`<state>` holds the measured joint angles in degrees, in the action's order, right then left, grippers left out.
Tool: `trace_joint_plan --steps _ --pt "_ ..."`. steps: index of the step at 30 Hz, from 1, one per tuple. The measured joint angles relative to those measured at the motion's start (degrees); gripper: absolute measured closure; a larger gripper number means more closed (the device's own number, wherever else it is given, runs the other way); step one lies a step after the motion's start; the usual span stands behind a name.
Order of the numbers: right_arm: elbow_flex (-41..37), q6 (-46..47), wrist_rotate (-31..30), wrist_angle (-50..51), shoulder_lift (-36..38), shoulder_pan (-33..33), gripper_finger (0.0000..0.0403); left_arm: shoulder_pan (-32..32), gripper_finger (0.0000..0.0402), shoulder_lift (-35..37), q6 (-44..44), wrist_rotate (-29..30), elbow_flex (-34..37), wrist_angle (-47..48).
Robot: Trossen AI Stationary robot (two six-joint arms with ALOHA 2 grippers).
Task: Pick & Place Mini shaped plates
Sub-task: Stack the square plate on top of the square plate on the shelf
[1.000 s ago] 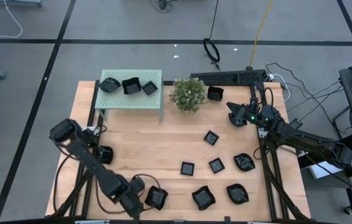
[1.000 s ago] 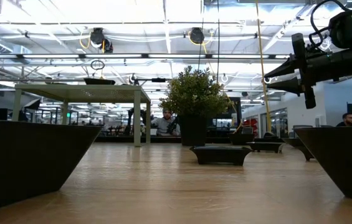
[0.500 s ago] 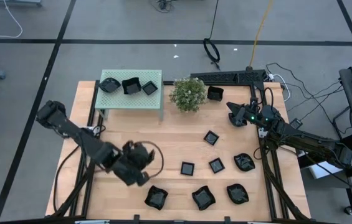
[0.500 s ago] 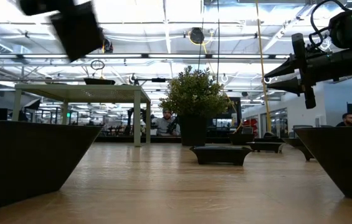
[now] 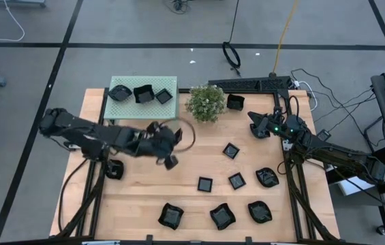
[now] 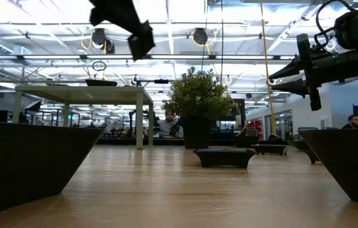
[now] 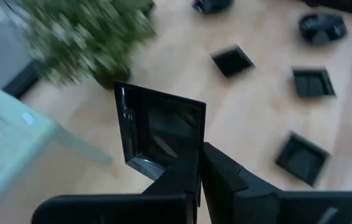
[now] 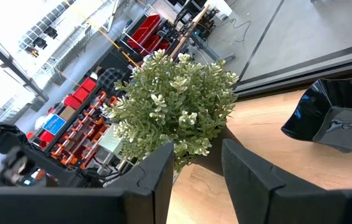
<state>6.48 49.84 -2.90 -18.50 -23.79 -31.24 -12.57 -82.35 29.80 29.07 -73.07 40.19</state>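
Nearest the front edge of the table (image 5: 144,190), three plates (image 5: 221,216) lie in a row, none yet collected; beyond them five more sit loose toward the plant (image 5: 205,103), one lies by the left arm's base, and one rests just right of the plant. The left gripper (image 5: 168,144), short of the plant on its left, is clamped on the rim of a square plate (image 7: 161,127), carried in the air. Farther back, left of the plant, the green stand (image 5: 144,102) carries three plates, so judged roughly a quarter done, one in transit, ten left. The right gripper (image 5: 255,126) waits right of the plant, fingers apart, holding nothing. Versus a second ago: the left gripper has lifted from the front-edge row and swung toward the stand; the right arm is unchanged.
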Motion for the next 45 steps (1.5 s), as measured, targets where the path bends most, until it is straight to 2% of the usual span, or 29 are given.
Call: trace_joint_plan --steps 8,14,20,24,31,38,45 --pt "0.0 0.0 0.0 0.0 0.0 0.0 0.0280 13.8 0.0391 0.0 -10.4 -1.1 -7.6 0.1" --pt "0.0 0.0 0.0 0.0 0.0 0.0 0.0280 24.0 0.0394 0.0 -11.8 -1.0 -9.0 0.4" --pt "0.0 0.0 0.0 0.0 0.0 0.0 0.0280 30.5 0.0390 -2.8 -11.9 -1.9 -9.0 2.6" --pt "0.0 0.0 0.0 0.0 0.0 0.0 0.0280 33.3 0.0383 -6.0 -11.6 -3.8 -9.0 5.4" --pt "0.0 0.0 0.0 0.0 0.0 0.0 0.0280 36.4 0.0396 -9.3 -9.2 -5.8 -9.0 7.7" --pt "0.0 0.0 0.0 0.0 0.0 0.0 0.0280 37.1 0.0382 -8.6 -15.0 -6.1 -9.0 7.8" --pt "0.0 0.0 0.0 0.0 0.0 0.0 0.0280 36.8 0.0394 -7.8 -19.3 -5.2 -9.0 8.3"
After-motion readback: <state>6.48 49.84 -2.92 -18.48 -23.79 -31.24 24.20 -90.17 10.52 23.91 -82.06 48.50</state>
